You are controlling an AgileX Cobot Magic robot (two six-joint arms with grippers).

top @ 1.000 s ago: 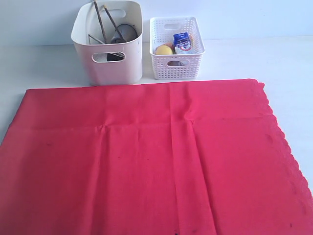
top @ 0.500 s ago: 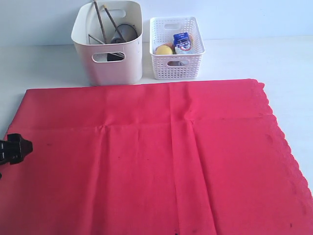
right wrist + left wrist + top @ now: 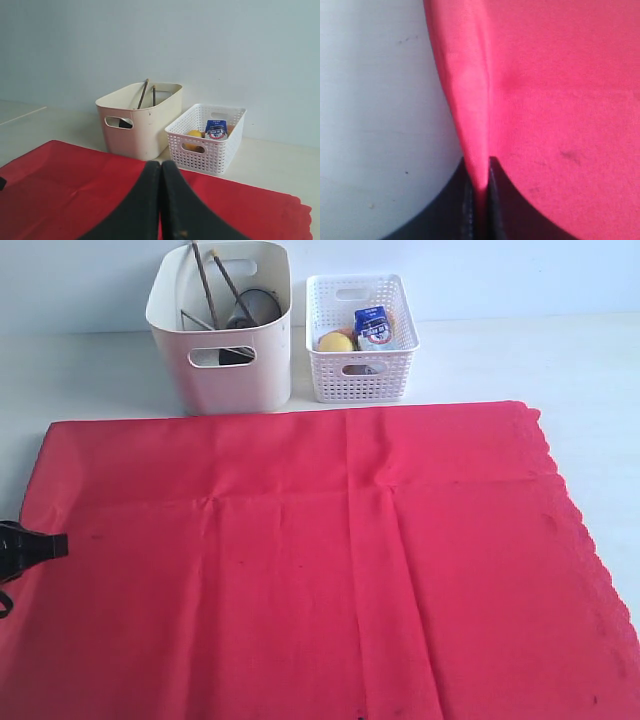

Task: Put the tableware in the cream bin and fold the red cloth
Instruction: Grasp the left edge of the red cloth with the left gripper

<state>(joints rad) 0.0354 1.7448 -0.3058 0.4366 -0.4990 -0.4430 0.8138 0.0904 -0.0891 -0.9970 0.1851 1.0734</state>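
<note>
The red cloth (image 3: 320,560) lies spread flat over most of the table, scalloped edge at the right. My left gripper (image 3: 55,544) is at the cloth's left edge, shut on a pinched ridge of the red cloth (image 3: 470,100), which rises between its two black fingers. The cream bin (image 3: 222,325) stands behind the cloth at the back left, holding the dark chopsticks (image 3: 205,285), a steel cup (image 3: 255,308) and other tableware. My right gripper (image 3: 160,167) is shut with nothing in it, hanging above the red cloth (image 3: 65,195) and facing the cream bin (image 3: 140,120).
A white lattice basket (image 3: 360,340) with a lemon (image 3: 335,341) and a blue milk carton (image 3: 372,325) stands right of the bin. Bare white table (image 3: 560,360) lies behind and right of the cloth.
The left gripper came into view at the cloth's left edge, then closed on it; the cloth's left edge has shifted slightly.
</note>
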